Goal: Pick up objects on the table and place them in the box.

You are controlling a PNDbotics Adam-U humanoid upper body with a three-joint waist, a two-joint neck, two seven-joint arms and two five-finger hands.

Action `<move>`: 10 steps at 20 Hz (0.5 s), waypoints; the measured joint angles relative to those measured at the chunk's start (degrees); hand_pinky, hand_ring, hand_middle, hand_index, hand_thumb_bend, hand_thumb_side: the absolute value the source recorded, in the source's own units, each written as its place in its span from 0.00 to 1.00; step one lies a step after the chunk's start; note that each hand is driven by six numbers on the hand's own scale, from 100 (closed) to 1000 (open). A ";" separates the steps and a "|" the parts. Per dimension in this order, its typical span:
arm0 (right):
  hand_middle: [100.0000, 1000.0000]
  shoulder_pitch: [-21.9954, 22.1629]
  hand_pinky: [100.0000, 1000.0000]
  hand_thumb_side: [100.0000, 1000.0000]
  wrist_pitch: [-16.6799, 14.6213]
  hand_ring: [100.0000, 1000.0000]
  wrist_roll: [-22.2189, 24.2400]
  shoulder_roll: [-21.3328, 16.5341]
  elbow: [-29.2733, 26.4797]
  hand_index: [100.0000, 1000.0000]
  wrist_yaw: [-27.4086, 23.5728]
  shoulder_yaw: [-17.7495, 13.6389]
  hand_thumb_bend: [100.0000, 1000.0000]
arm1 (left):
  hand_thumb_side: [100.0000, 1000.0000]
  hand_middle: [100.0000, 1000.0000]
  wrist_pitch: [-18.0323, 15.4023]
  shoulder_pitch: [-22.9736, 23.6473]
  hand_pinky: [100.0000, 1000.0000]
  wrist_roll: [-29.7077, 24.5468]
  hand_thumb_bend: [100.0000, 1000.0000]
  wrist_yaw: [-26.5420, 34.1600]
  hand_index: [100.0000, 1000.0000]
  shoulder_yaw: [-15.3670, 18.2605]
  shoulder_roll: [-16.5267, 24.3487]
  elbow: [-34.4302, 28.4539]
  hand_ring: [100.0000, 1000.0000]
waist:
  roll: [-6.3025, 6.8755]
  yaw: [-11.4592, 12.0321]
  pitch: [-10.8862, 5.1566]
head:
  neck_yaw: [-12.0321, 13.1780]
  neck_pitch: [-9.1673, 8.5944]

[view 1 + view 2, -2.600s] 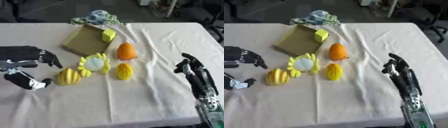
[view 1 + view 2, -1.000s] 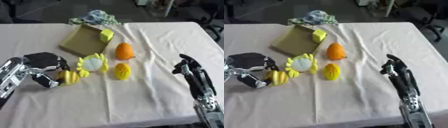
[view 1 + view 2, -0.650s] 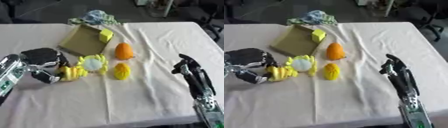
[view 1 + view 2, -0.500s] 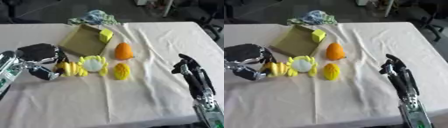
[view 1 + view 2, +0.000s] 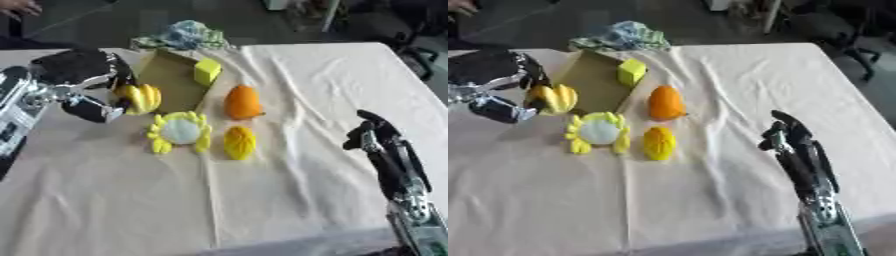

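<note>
My left hand (image 5: 83, 75) is shut on a yellow croissant-shaped bread (image 5: 142, 98) and holds it above the table, at the left edge of the flat brown box (image 5: 175, 84). A yellow cube (image 5: 206, 71) lies in the box. On the cloth in front of the box sit a yellow-and-white flower-shaped toy (image 5: 180, 132), an orange fruit (image 5: 242, 101) and a smaller yellow fruit (image 5: 239, 142). My right hand (image 5: 378, 137) stands at the right side of the table with its fingers relaxed, holding nothing.
A crumpled blue-green cloth (image 5: 185, 35) lies just behind the box at the table's far edge. The white tablecloth (image 5: 289, 200) is wrinkled, with a fold running toward me from the box.
My left hand closed on the croissant-shaped bread, lifted it off the cloth and carried it back toward the box. The camera shifted a little. My right hand stayed put.
</note>
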 measured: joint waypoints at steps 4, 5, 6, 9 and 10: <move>0.45 -0.37 0.50 0.55 -0.02 0.44 0.64 0.43 0.02 0.83 -0.28 0.69 0.00 | 0.11 0.41 0.39 -2.12 0.57 4.87 0.00 -7.12 0.62 2.31 -4.87 7.67 0.41 | -0.22 -1.67 0.03 | 1.02 0.00; 0.45 -0.55 0.50 0.55 -0.01 0.44 0.75 0.55 0.03 0.83 -0.37 0.78 0.00 | 0.11 0.41 0.62 -2.58 0.57 6.09 0.00 -8.80 0.63 2.88 -6.01 9.18 0.41 | -0.39 -2.05 0.05 | 1.27 0.00; 0.45 -0.60 0.50 0.55 -0.02 0.44 0.92 0.71 0.03 0.83 -0.47 0.97 0.00 | 0.11 0.42 0.94 -3.03 0.57 7.29 0.00 -10.46 0.63 3.53 -7.02 10.59 0.42 | -0.50 -2.40 0.17 | 1.56 0.00; 0.45 -1.02 0.50 0.55 -0.03 0.44 1.35 0.91 0.10 0.83 -0.67 1.40 0.00 | 0.11 0.43 2.20 -4.04 0.58 10.38 0.00 -14.36 0.64 5.48 -9.93 14.55 0.42 | -0.59 -3.41 0.72 | 2.16 0.01; 0.45 -1.05 0.50 0.55 -0.03 0.44 1.46 0.96 0.11 0.83 -0.74 1.42 0.00 | 0.12 0.43 2.69 -4.28 0.58 11.18 0.00 -15.26 0.65 6.08 -10.76 15.62 0.43 | -0.66 -3.58 0.74 | 2.31 0.01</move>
